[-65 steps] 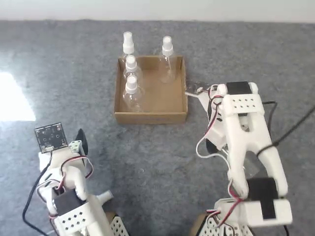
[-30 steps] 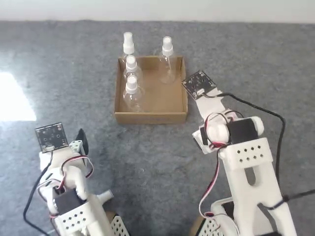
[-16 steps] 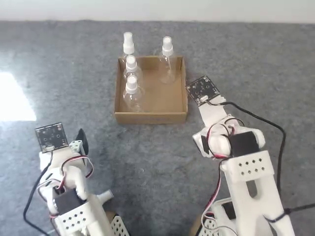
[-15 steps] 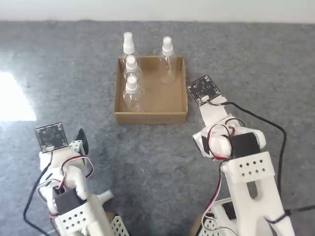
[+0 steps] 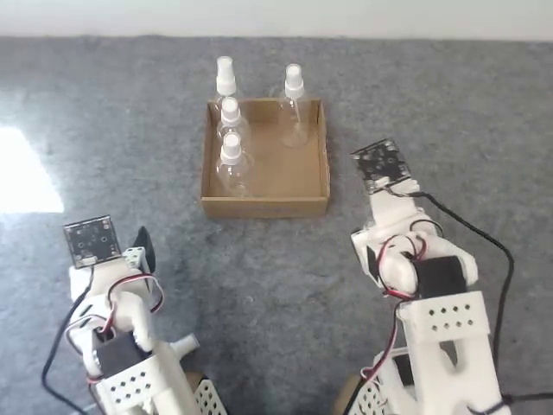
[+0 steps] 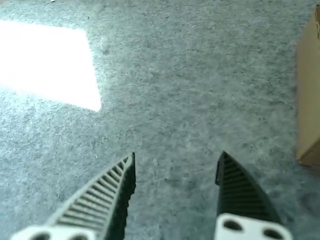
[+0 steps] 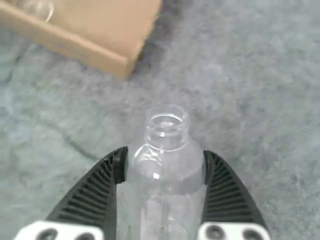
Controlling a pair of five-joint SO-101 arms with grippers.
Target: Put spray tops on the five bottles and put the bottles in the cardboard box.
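Right tool (image 7: 164, 156) grasping capless bottle (image 7: 166, 125) by shoulder, bottle base running off frame. Cardboard box (image 7: 85, 30) lying ahead of it, partly cropped. Left tool (image 6: 175, 162) hanging released over table (image 6: 190, 75).

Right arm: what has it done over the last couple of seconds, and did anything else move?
The right gripper rose a little and shifted slightly, taking the uncapped bottle along between its jaws. The left gripper, the box and the four capped bottles stayed put.
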